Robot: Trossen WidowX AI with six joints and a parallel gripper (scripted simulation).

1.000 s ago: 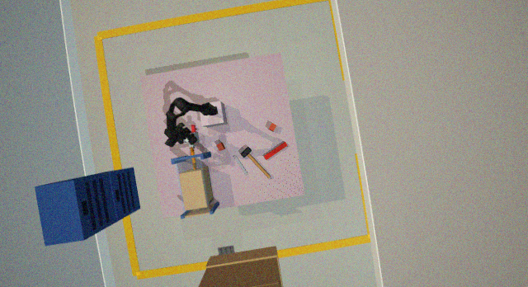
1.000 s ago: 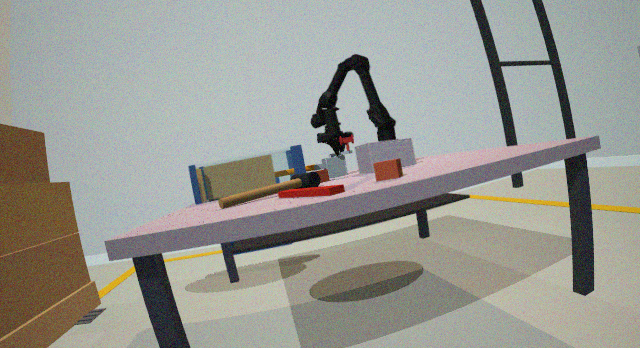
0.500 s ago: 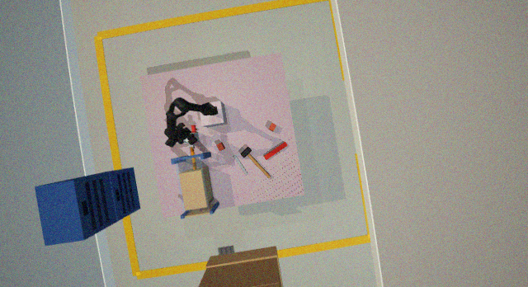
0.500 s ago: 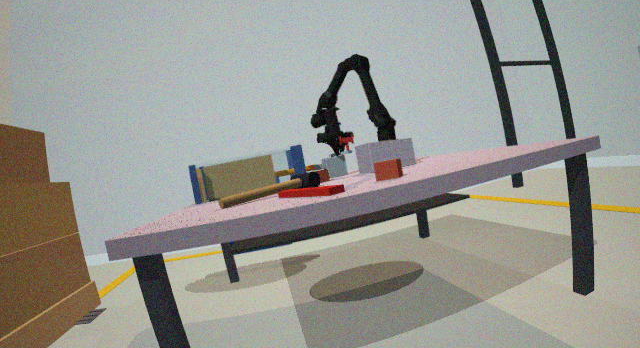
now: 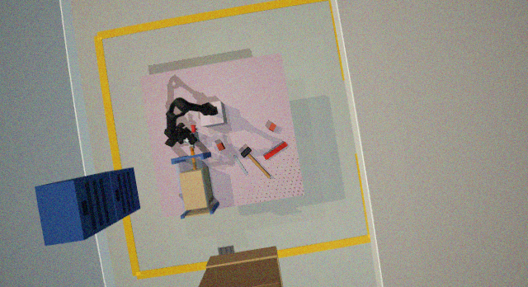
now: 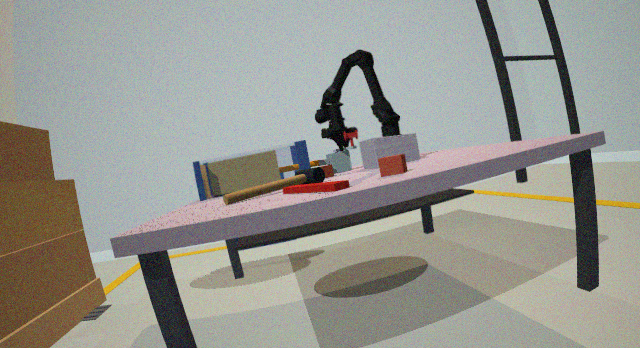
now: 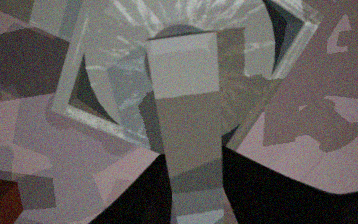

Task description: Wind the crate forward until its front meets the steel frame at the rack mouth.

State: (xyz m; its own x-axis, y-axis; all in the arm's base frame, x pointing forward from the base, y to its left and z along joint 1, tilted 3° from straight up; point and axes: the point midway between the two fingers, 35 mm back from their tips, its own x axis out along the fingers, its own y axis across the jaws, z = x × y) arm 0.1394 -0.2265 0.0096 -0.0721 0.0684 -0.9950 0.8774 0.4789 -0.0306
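My gripper [image 7: 192, 158] [image 6: 342, 147] is shut on the winch handle [image 7: 187, 115], a pale bar in the wrist view; its red part [image 5: 193, 129] [image 6: 351, 137] sticks out beside the fingers. The handle stands over the top of the pale winch [image 6: 339, 162] [image 7: 97, 75]. A dark arc of the round hole shows at its far end; how deep the key sits is hidden. The tan crate [image 5: 194, 190] [image 6: 245, 172] sits flat in the clear-panelled cubby, with a gap to the blue frame [image 5: 179, 158] [image 6: 304, 153] at the mouth. An orange strap [image 5: 192, 152] runs from crate to winch.
A white box [image 5: 208, 119] [image 6: 389, 150] stands under the arm. Orange-red blocks [image 5: 220, 145] [image 5: 271, 125], a mallet [image 5: 259, 166] [image 6: 265, 189], a thin rod [image 5: 241, 165] and a red bar [image 5: 275, 151] [image 6: 316, 187] lie on the bench to the winch's side.
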